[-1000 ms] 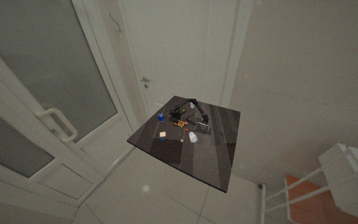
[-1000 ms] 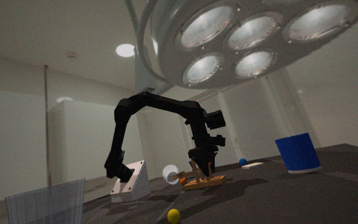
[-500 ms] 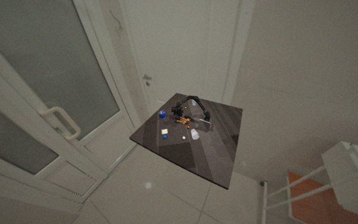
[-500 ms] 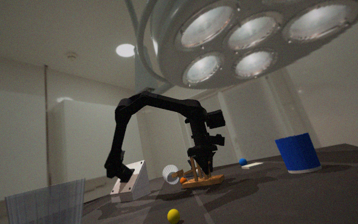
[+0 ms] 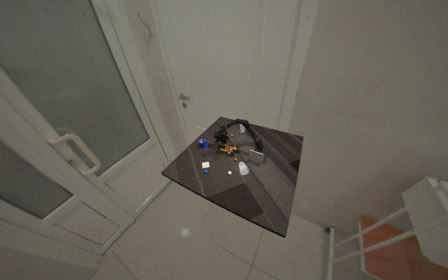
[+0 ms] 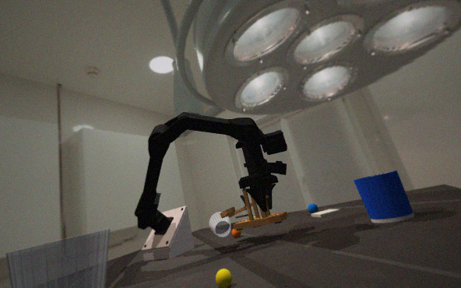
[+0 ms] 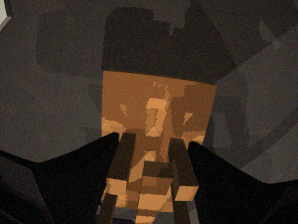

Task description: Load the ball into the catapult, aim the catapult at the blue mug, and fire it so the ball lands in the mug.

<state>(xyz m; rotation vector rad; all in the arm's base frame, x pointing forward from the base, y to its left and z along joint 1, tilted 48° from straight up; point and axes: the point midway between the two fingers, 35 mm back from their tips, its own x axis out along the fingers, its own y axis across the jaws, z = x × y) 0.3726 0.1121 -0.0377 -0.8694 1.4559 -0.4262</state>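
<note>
Room: a pale room with white doors [image 5: 225, 57] and a tiled floor; a large surgical lamp [image 6: 325, 50] hangs above in the exterior view.
Surface: a dark square table top [image 5: 263, 197] with lighter and darker stripes.
Arm: one black arm [image 6: 193, 124] rises from a white wedge-shaped base [image 6: 177, 233] and bends down to the catapult.
Catapult: a small wooden frame [image 6: 261, 219], orange-brown, with a flat base board and thin upright posts; it appears tilted, one end of the board raised off the table.
Gripper: the gripper [image 6: 261, 200] is closed about halfway on the upright posts of the catapult; in the wrist view the dark fingers stand on both sides of the wooden posts [image 7: 180, 169].
Blue mug: a blue ribbed cup [image 6: 384, 196], upright, well apart from the catapult.
Balls, counted: four; orange ball [image 6: 236, 233] on the table beside the catapult, yellow ball [image 6: 223, 277] near the camera, blue ball [image 6: 312, 208] beside a flat pale block [image 6: 325, 212], white ball [image 5: 229, 172] seen only from the top.
Other cups: a white cup [image 6: 220, 224] lying on its side, and a translucent one [image 6: 58, 258] cut off by the lower edge.
Hard to see: the catapult's arm and spoon are too blurred to make out.
</note>
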